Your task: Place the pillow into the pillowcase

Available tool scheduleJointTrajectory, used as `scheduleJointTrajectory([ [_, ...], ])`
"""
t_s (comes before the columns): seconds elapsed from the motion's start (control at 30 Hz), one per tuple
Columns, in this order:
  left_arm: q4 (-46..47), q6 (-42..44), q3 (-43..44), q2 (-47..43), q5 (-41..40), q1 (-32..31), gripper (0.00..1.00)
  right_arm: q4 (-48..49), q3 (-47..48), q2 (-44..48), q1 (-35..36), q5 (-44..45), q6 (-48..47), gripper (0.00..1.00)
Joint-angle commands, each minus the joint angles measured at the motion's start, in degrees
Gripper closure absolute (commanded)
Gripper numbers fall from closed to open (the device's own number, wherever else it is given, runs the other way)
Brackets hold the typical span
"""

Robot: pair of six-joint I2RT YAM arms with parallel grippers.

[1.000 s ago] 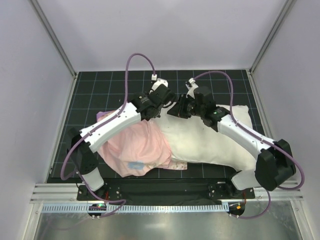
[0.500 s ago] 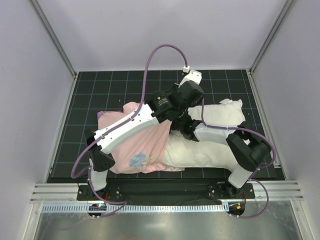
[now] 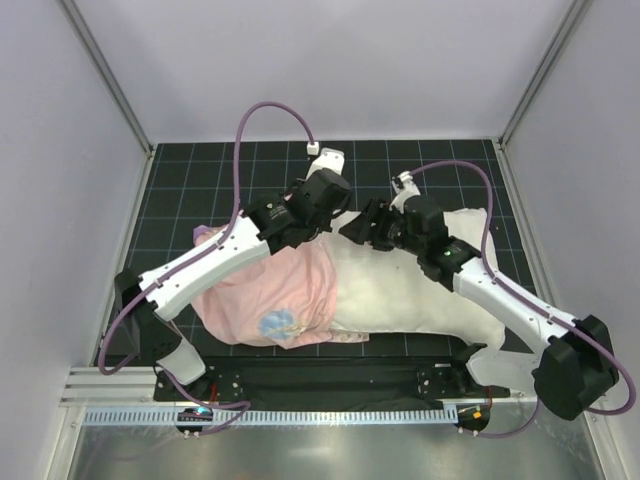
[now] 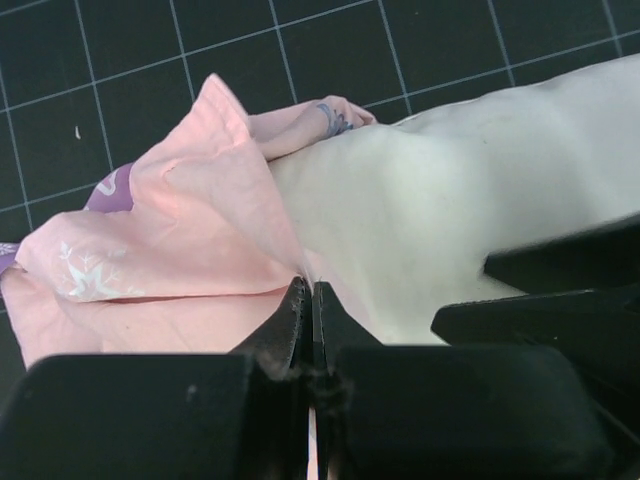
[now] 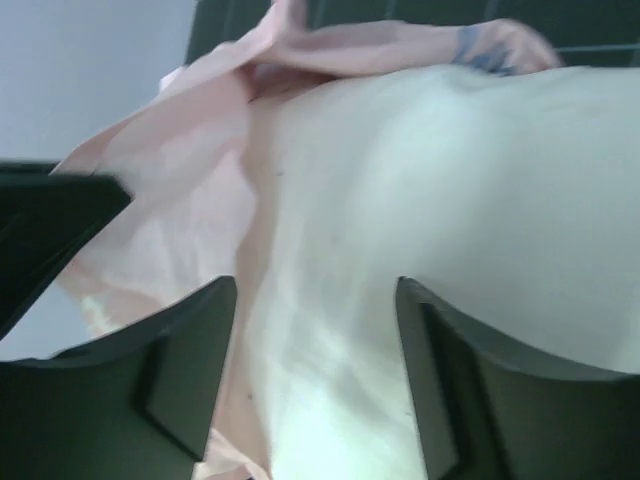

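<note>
since half a second ago both arms have swung back apart, the right one unfolding to reach over the pillow (image 3: 410, 290). the left gripper (image 4: 308, 290) is pinched tight on the pillowcase (image 3: 270, 300) hem where it meets the white stuffing, while the right gripper (image 5: 315, 290) hangs with its jaws apart just above the bare pillow, holding nothing. the case covers only the pillow's left end; the middle and right end lie uncovered on the table (image 3: 200, 180), so most of the sleeving seems left.
</note>
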State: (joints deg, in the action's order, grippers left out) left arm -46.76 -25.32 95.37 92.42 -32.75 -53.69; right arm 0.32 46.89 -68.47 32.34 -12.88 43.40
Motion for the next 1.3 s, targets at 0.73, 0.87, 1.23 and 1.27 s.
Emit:
scheduleJointTrajectory([
  [0.73, 1.2, -0.2, 12.1, 6.7, 14.2, 4.6, 1.0, -7.8, 5.4, -3.6, 4.4, -2.7, -17.2, 0.96],
  [0.87, -4.9, 1.3, 24.6, 12.7, 16.6, 4.6, 1.0, -5.6, 4.9, 4.5, 10.7, 3.3, -13.4, 0.96],
  [1.23, -10.9, 4.4, 41.6, 22.9, 24.5, 4.9, 1.0, -5.0, -2.5, 8.6, 18.1, 16.7, -6.9, 0.96],
  [1.27, -10.7, 4.7, 39.9, 23.0, 25.5, 4.9, 1.0, -7.6, -1.7, 8.4, 18.0, 17.4, -7.4, 0.96],
])
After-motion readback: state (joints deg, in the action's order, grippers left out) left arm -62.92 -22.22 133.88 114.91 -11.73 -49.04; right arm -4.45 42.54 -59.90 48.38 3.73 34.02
